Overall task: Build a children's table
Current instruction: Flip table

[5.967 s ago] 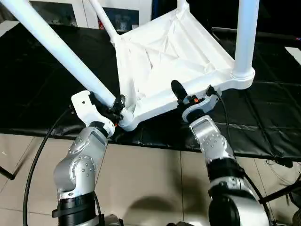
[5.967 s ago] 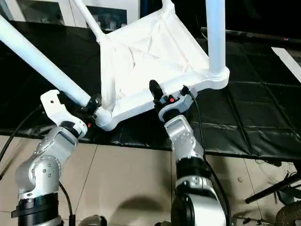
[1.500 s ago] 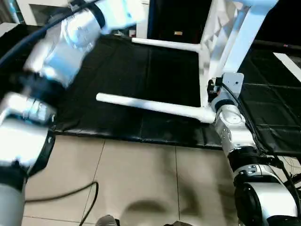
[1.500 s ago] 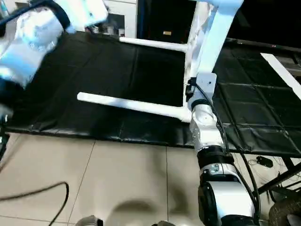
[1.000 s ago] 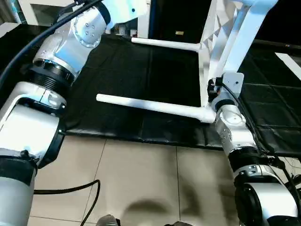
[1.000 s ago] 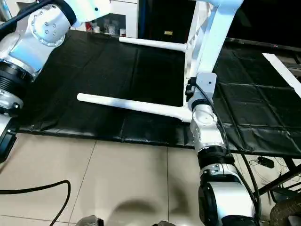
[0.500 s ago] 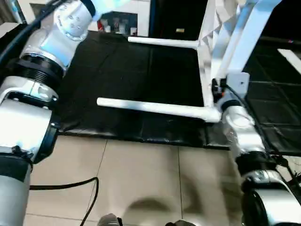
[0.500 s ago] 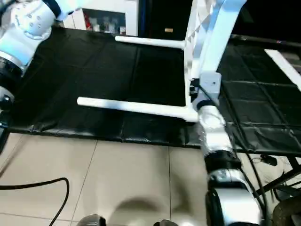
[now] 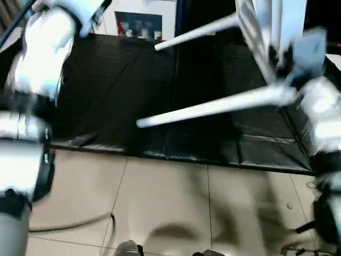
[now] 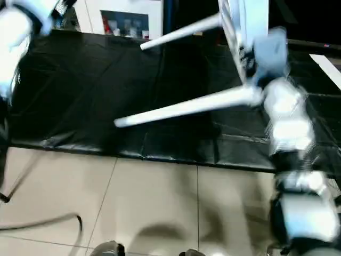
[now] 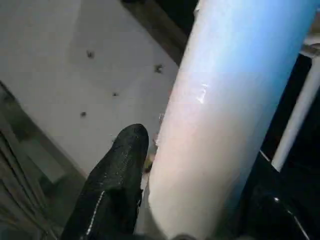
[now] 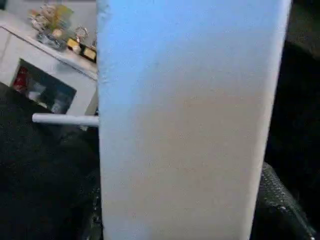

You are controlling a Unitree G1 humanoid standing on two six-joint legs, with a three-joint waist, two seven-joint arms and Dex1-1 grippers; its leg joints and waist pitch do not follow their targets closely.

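The children's table is tipped on its side. Its white top stands on edge at the right. The near leg and the far leg point left over the mat. My right gripper is shut on the top's rim, a flat white slab that sits between its black fingers. My left arm reaches up at the far left. My left gripper is shut on a thick white leg, with one black finger against each side.
A black mat covers the work table under the children's table, and its front edge hangs above beige tiles. A white cabinet with glass doors stands behind the mat. A dark cable lies on the tiles at the left.
My right gripper has risen with the table's rim. The near leg now slants upward to the right instead of lying level. The view has barely shifted.
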